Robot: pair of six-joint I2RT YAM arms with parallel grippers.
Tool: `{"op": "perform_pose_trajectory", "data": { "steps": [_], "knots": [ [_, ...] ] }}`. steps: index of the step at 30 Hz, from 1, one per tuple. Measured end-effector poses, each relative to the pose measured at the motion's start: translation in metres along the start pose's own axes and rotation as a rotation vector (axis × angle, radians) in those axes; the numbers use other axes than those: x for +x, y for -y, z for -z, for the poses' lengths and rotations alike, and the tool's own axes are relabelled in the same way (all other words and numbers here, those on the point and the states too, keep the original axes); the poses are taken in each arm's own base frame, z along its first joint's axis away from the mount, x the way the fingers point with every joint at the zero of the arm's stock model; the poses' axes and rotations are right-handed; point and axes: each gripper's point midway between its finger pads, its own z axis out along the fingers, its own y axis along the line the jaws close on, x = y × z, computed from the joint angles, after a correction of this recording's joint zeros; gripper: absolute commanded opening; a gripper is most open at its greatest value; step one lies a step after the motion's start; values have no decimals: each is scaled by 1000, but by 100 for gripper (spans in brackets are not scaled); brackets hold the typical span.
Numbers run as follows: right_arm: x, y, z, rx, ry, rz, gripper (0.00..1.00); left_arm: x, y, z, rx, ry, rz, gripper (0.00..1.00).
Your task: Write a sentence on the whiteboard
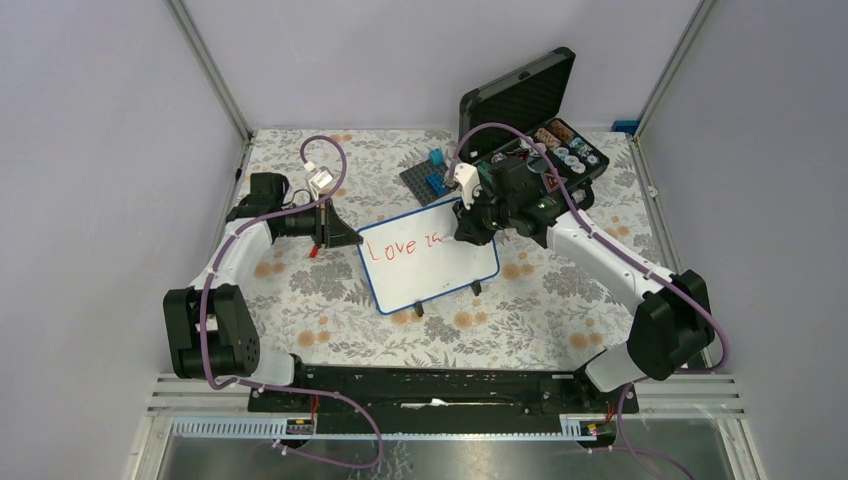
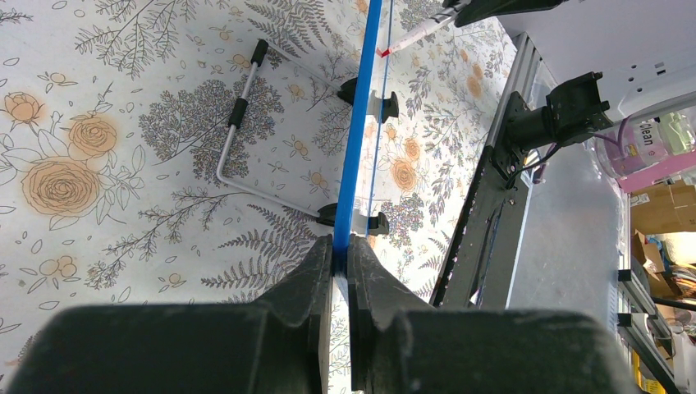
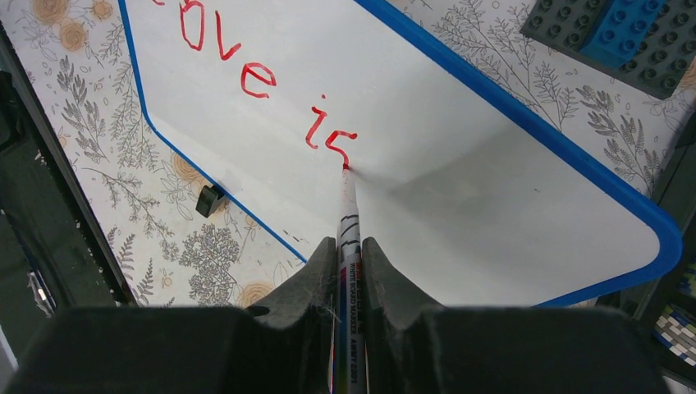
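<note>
Right pincer [image 3: 349,246] grips marker [image 3: 348,209] at red sentence [image 1: 403,246] "Love is", left pincer [image 2: 341,246] clamping the blue-framed whiteboard [image 3: 460,139].

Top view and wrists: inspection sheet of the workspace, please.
Surface: floral cloth, lying flat.
Job's things: whiteboard on the cloth; sentence reads "Love is"; marker tip on the "s".
Clutter: open black case and grey baseplate with blue bricks, behind the whiteboard.
Grippers: left gripper shut on the whiteboard's edge; right gripper shut on the marker.
Cables: purple cables along both arms, one looping over the left wrist.
Surroundings: grey walls, metal frame posts.
</note>
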Motion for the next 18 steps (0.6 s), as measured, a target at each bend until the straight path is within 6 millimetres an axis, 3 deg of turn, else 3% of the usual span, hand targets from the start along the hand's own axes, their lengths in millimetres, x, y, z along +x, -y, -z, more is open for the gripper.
{"op": "perform_pose_trajectory", "data": {
  "steps": [17,18],
  "knots": [
    [7,-10,-5,-32,-20,-7,0,0,0,0,0,0,0,0],
    [7,-12,-7,-38,-21,-7,0,0,0,0,0,0,0,4]
  ]
}}
